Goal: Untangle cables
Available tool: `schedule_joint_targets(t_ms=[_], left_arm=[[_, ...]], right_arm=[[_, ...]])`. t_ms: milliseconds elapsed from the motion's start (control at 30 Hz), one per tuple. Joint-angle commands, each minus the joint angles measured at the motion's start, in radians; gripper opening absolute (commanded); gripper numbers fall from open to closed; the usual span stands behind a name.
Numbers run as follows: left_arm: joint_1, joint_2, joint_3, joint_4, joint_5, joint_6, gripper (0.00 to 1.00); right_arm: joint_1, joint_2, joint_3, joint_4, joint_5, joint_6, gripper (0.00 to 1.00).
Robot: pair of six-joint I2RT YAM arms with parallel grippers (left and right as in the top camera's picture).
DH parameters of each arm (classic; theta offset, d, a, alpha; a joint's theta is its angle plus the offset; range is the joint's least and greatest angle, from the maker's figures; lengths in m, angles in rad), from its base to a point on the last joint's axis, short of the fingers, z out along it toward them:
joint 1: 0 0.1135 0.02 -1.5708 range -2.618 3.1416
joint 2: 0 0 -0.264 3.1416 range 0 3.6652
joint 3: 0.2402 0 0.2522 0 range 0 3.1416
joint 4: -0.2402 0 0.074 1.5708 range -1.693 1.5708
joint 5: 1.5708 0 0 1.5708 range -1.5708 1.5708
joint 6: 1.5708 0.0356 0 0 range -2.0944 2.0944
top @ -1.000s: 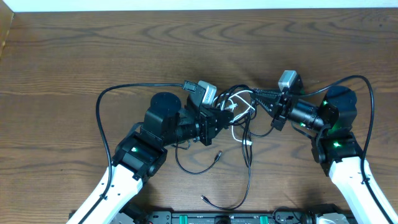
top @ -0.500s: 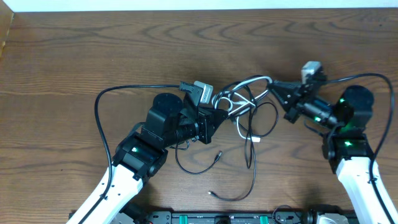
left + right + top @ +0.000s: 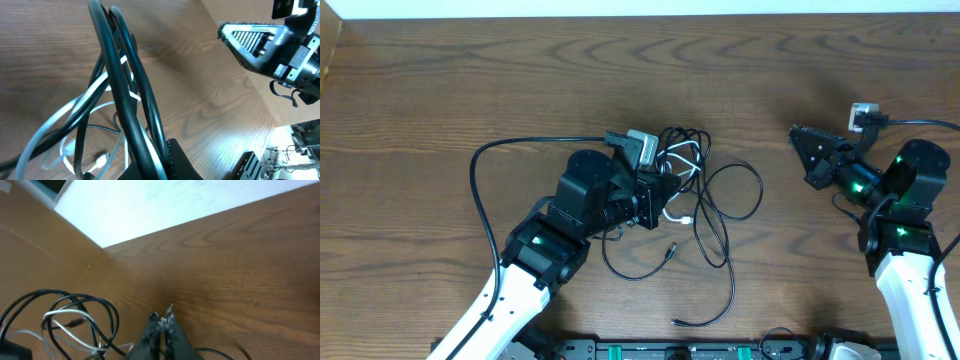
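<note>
Dark brown wood-grain table (image 3: pixel 440 80) fills nearly all of my overhead view, with a strip of white wall (image 3: pixel 620 8) along its far edge.

Both arms reach in from the near side. My left tool (image 3: pixel 667 188) is clenched on the cables (image 3: pixel 692 165). On the left wrist camera two black strands run straight down into its fingers, with the white cable (image 3: pixel 75 107) looping just behind them. I read that grip as an anchor: pinning the knot at the tips lets the slack fall away from it so the strands can be worked apart.

My right tool (image 3: pixel 797 133) is clenched too, but on nothing. Its wrist camera shows the fingers (image 3: pixel 162 322) pressed together with only bare wood beyond them. It is well apart from the bundle, its tips pointing back toward it.

From the left tool's tips the tangle spreads outward. The tight coils sit right at the tips, a wide black loop (image 3: pixel 735 190) opens out on the side toward the right tool, and one long tail drops back toward the arm bases to end in a small plug (image 3: pixel 678 322). A second plug (image 3: pixel 670 250) lies just below the left tool. The knot looks only partly loosened.

No brand, label or lettering is readable anywhere.
</note>
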Motion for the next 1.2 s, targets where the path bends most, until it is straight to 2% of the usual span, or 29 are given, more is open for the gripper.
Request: schedule_joint_targets(t_ms=[0,133,200,333,633,933,1067,1167], left_arm=[[0.002,-0.002,0.003,0.006,-0.001,-0.002,0.07],[0.002,-0.002,0.003,0.008,0.042,-0.002,0.07],[0.002,-0.002,0.003,0.01,0.064,-0.002,0.08],[0.002,-0.002,0.003,0.026,0.147,0.002,0.07],[0.002,-0.002,0.003,0.028,0.312,0.029,0.07],[-0.034,-0.002,0.003,0.028,0.317,0.046,0.08],[-0.055,-0.002,0.003,0.029,0.302,0.059,0.07],[-0.055,-0.002,0.003,0.029,0.293,0.059,0.07]], right_arm=[[-0.002,0.002,0.006,0.013,-0.094,-0.109,0.26],[-0.001,0.002,0.006,0.013,-0.27,-0.296,0.59],[0.009,0.002,0.006,0.013,-0.337,-0.364,0.68],[0.074,0.002,0.006,0.013,-0.367,-0.482,0.75],[0.271,0.002,0.006,0.013,-0.162,-0.611,0.78],[0.338,0.002,0.006,0.013,-0.019,-0.62,0.78],[0.338,0.002,0.006,0.013,-0.016,-0.625,0.71],[0.338,0.002,0.006,0.012,-0.016,-0.625,0.58]])
